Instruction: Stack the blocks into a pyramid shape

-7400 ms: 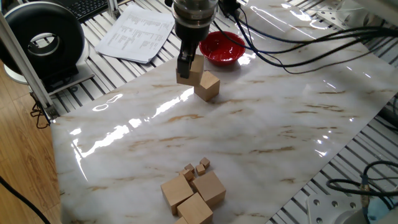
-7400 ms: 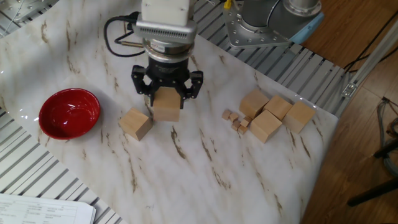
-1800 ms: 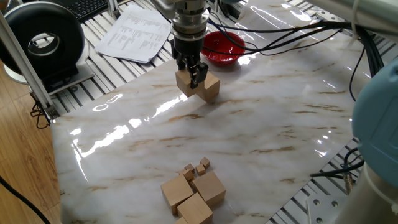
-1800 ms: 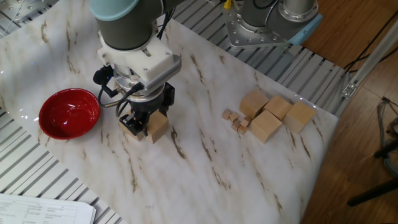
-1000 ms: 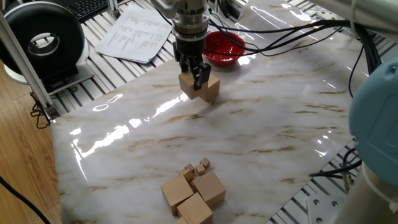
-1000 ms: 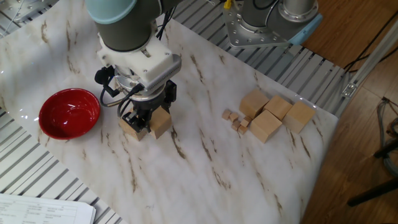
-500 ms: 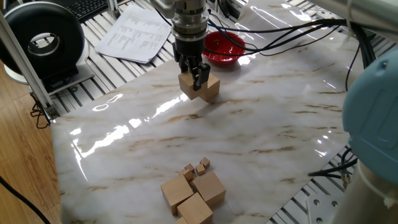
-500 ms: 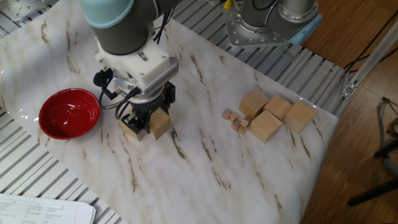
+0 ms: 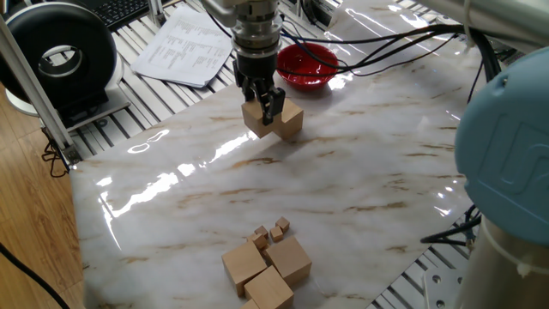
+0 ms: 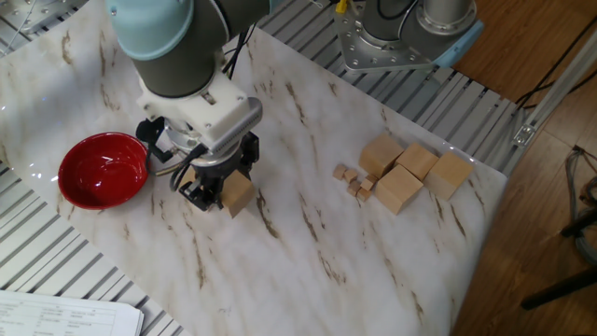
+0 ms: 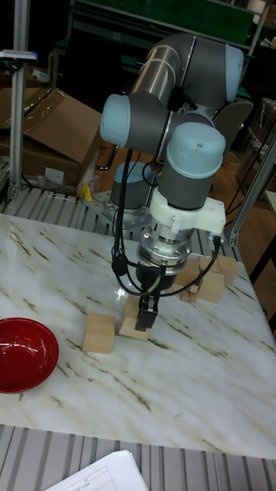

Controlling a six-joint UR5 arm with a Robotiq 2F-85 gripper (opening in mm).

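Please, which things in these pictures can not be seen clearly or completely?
- The block in the gripper: in the other fixed view the fingers and wrist cover most of it, and the block beside it is hidden.
- The gap between those two blocks: only the tall fixed view shows it.
- The front block of the pile: cut off by the bottom edge in one fixed view.
- The pile in the tall fixed view: partly behind the wrist.

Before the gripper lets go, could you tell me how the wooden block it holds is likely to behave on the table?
The block looks rigid with flat faces, so it should sit without rolling. The glossy marble table may let it slide if the gripper nudges it.
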